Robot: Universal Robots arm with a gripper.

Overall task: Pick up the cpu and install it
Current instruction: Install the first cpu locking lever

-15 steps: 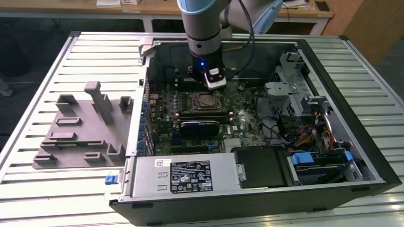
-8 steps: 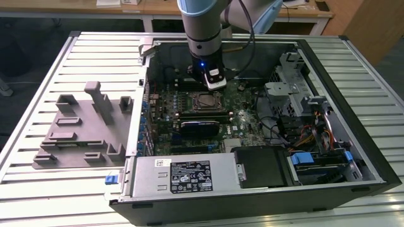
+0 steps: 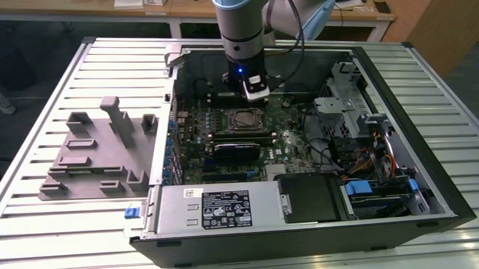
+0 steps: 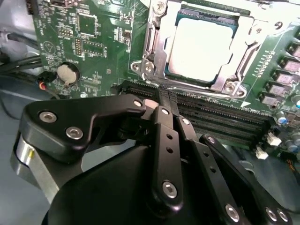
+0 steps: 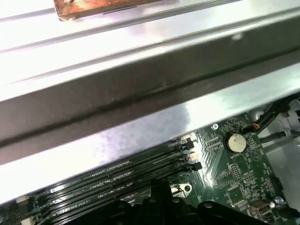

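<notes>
above socket (image 3: pixel 245 119): open | flanks: memory slots (image 4: pixel 220 117), drive cage (image 3: pixel 346 89)

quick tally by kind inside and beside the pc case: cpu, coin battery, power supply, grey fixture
cpu: 1, in the socket
coin battery: 1
power supply: 1
grey fixture: 1
total: 4
</notes>
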